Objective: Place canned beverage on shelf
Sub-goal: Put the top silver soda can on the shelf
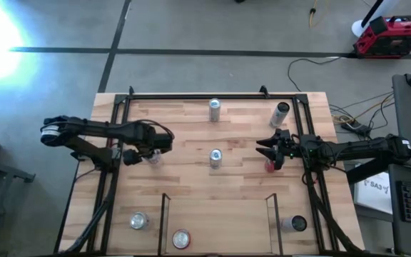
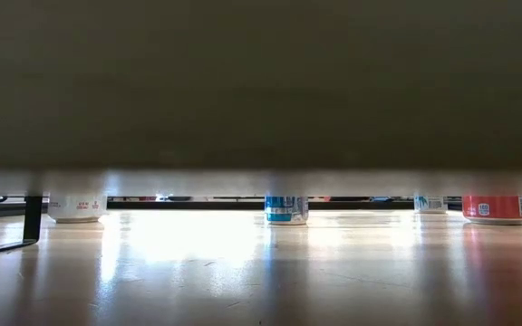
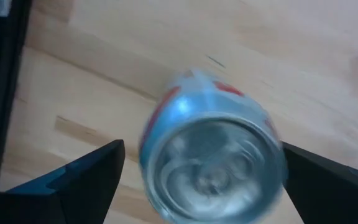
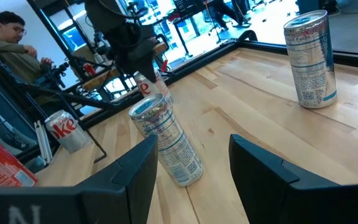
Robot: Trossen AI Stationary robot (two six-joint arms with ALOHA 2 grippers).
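- The can (image 3: pixel 213 165) under the left arm stood upright on the table near its left edge, about midway along it, well apart from the shelf.
- The left gripper (image 3: pixel 201 180) hung over that can with its fingers (image 3: pixel 82 177) spread, one on each side of the top and neither touching it; to my eye this was the line-up for a grasp, not a hold.
- The shelf (image 1: pixel 216 221), a small bay between two thin black rails, sat at the table's near edge; one red-topped can (image 1: pixel 181 238) already stood on its floor at the left rail, so room was left.
- The right gripper (image 1: pixel 266 148) waited open and empty toward the table's right edge, above a small red item I could not identify.
- Other cans stood loose: one at the table's middle (image 1: pixel 215 158), one by the far edge (image 1: pixel 215 109), and one near the far right corner (image 1: pixel 280 113).
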